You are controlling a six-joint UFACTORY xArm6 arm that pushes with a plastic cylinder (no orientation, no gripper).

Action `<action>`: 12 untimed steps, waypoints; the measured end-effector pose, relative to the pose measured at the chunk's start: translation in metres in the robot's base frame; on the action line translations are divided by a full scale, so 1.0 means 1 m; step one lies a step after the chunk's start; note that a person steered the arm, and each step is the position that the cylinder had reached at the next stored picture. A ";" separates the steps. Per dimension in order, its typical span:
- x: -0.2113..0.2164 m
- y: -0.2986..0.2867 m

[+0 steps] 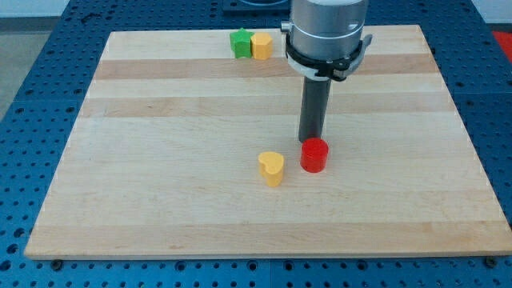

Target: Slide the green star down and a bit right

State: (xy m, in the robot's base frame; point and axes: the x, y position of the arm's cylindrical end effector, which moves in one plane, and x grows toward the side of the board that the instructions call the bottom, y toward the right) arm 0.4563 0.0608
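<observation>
The green star [239, 43] sits near the top edge of the wooden board [160, 192], left of centre. A yellow hexagon-like block [262, 46] touches its right side. My tip [310, 142] is the lower end of the dark rod, near the board's middle. It stands far below and to the right of the green star. It is just behind the red cylinder [314, 155], low over the board. A yellow heart [272, 169] lies left of the red cylinder.
The arm's grey wrist [327, 36] hangs over the board's top middle, right of the yellow block. The board lies on a blue perforated table [32, 96].
</observation>
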 end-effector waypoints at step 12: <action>-0.223 -0.102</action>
State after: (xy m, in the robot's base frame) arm 0.2328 -0.0415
